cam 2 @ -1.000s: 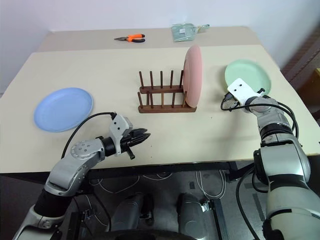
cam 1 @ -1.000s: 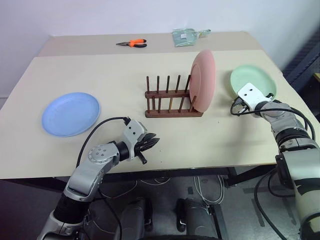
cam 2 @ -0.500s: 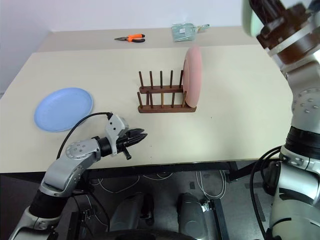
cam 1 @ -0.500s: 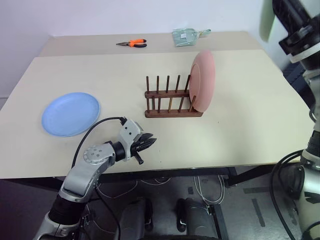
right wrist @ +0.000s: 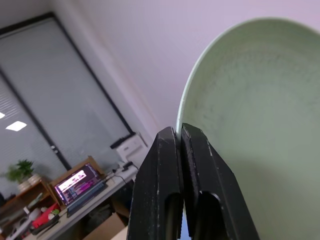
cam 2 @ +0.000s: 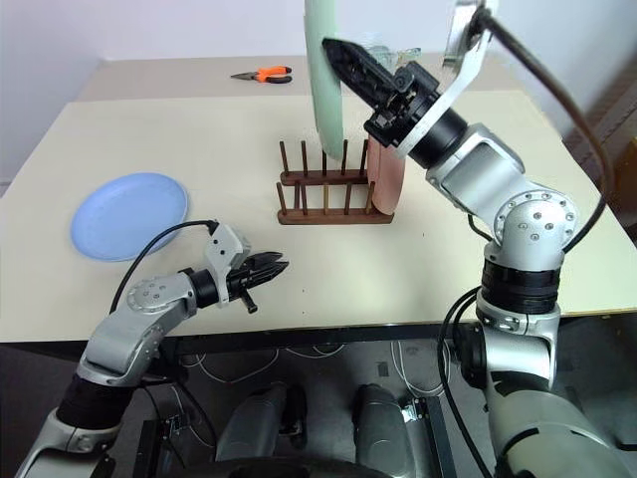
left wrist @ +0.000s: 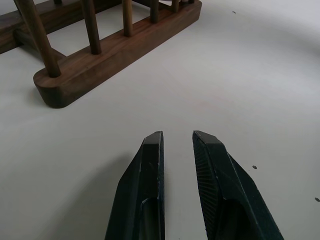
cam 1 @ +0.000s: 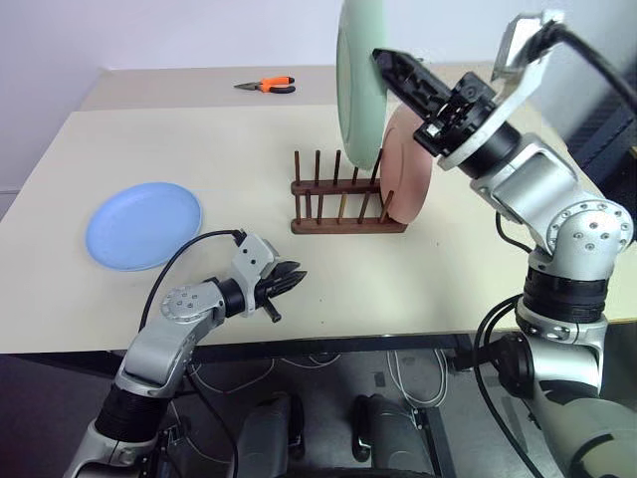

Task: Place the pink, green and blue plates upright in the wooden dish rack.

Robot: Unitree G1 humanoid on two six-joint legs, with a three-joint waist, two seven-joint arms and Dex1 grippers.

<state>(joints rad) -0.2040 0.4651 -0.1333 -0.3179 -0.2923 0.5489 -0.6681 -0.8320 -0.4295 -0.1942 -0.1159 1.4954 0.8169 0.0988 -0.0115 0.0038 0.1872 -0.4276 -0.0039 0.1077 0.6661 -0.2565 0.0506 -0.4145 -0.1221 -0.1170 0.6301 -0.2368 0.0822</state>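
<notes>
- Since a second ago the right gripper (cam 1: 383, 58) has lifted the green plate (cam 1: 359, 80) off the counter's (cam 1: 199, 139) right side and swung it up and leftward; it now hangs on edge in the air above the rack (cam 1: 346, 204).
- Right fingers (right wrist: 167, 165) are pressed together on the green plate's rim, the plate standing nearly vertical, well above the pegs and not touching them.
- Pink plate (cam 1: 413, 174) stands upright in the rack's rightmost slot, as before.
- Blue plate (cam 1: 143, 224) lies flat on the counter's left side, well apart from the rack — unmoved.
- Left gripper (cam 1: 290, 282) sits low near the counter's front edge, pointing toward the rack; it has barely shifted.
- Left fingers (left wrist: 150, 170) stand a little apart with a narrow gap, and nothing is between them; the wrist view shows the rack's end just ahead.
- Orange pliers (cam 1: 267, 86) lie at the counter's far edge — apart from everything else.
</notes>
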